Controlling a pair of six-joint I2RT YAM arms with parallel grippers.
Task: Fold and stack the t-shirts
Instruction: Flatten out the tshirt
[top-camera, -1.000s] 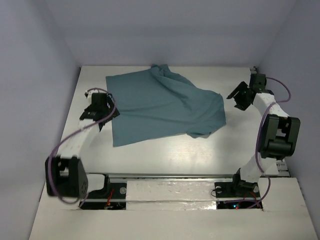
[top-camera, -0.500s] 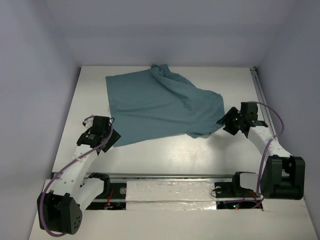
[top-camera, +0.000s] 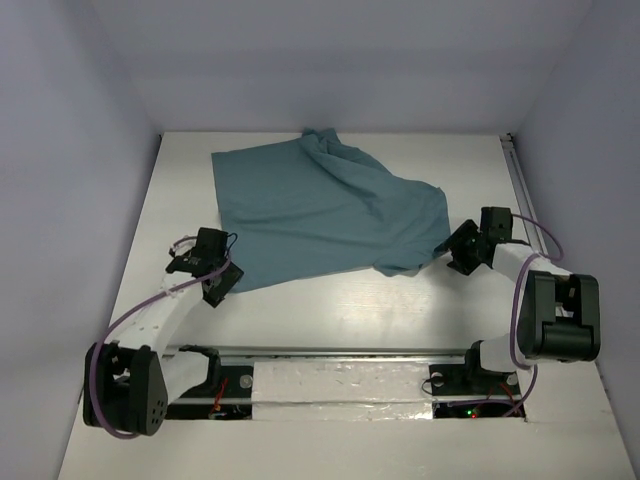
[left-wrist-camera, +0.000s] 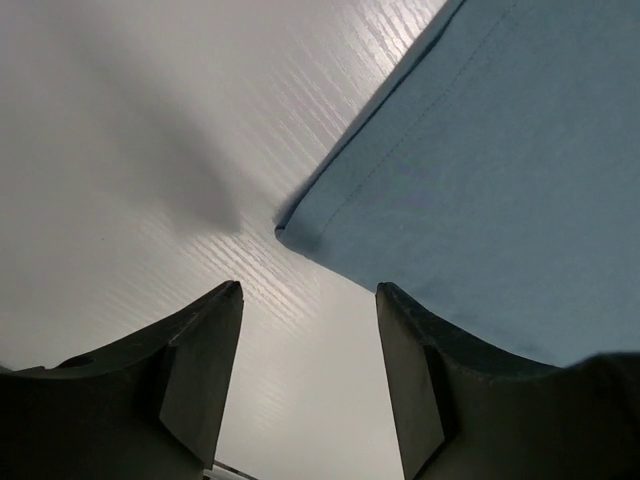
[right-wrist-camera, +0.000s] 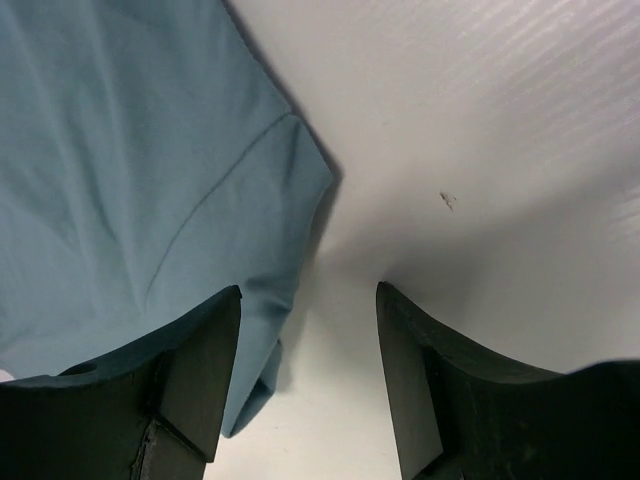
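Shows the teal-blue t-shirt (top-camera: 320, 215) lying rumpled, unfolded, across the far middle of the white table (top-camera: 340, 310). Places the left gripper (left-wrist-camera: 308, 295) low at the shirt's near-left hem corner, jaws apart and empty. Sets the right gripper (right-wrist-camera: 308, 295) beside the near-right sleeve edge, likewise spread, clasping nothing.

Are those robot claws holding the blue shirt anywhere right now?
No, nothing is held. The left gripper and right gripper are both open, poised beside the t-shirt edges.
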